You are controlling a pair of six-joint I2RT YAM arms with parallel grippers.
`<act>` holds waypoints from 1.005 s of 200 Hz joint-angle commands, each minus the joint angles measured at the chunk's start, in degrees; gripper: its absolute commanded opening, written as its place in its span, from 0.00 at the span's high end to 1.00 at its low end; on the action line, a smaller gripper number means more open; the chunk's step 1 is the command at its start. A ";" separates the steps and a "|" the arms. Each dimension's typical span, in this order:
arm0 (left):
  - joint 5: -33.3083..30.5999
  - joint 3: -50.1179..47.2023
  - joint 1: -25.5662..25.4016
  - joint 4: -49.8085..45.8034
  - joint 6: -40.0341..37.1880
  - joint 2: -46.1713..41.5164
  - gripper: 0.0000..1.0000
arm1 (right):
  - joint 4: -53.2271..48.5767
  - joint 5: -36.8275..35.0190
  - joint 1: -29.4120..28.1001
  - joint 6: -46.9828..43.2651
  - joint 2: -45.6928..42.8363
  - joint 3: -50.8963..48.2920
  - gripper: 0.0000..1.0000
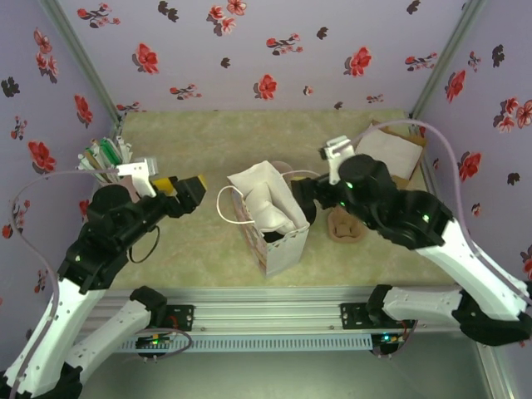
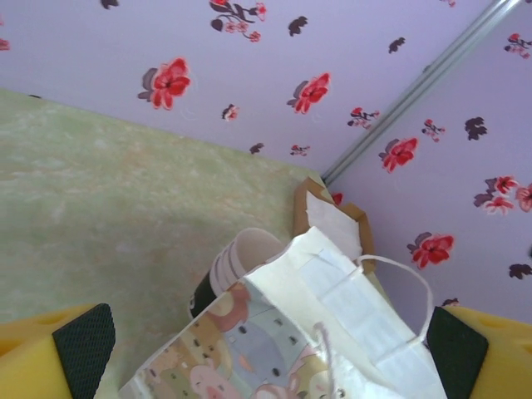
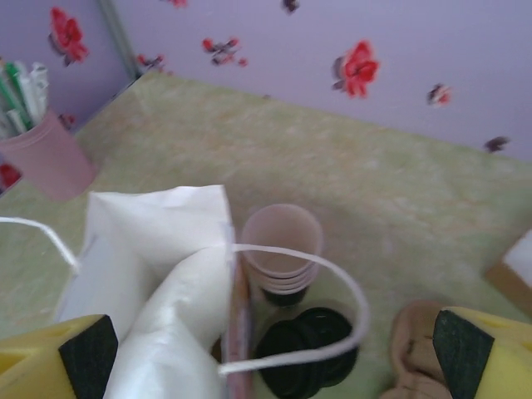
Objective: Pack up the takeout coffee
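One green table (image 1: 208, 241) across mid-frame. One white paper bag (image 1: 270, 220), upright at centre. Two grippers flanking the bag, left gripper (image 2: 268, 351) and right gripper (image 3: 264, 353), jaws spread wide. One cup stack (image 3: 281, 241) and black lids (image 3: 307, 349), just right of the bag. Takeout coffee: place cannot be told.

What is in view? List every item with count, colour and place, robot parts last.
paper bag: one, white with cartoon print, table centre
cup stack: one stack, pale, beside the bag
lids: a pile, black, beside the cup stack
holder: one, pink, holding sticks, back left
cardboard box: one, brown with white sheet, back right
brown item: one, tan, under the right arm, kind unclear
left end effector: yellow, open, left of bag
right end effector: yellow, open, right of bag
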State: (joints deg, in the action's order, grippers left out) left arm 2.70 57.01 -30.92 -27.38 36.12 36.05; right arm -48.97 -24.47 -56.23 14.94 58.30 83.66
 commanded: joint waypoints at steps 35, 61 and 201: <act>-10.45 -5.95 -0.36 -9.88 2.56 -6.01 0.01 | 6.79 -15.93 0.20 -3.97 -10.63 -14.34 0.01; -13.95 -8.63 -0.37 -11.52 3.72 -5.61 0.01 | 8.70 -19.92 0.19 -6.04 -11.33 -20.01 0.01; -19.22 -13.77 7.94 -1.19 -5.06 10.60 0.01 | 17.27 8.65 49.95 7.33 -14.31 -31.27 0.01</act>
State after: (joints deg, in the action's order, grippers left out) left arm -14.61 45.52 -25.61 -33.50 35.73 44.53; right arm -37.36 -20.73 -11.42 17.50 45.52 55.99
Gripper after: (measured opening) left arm 0.993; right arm 0.989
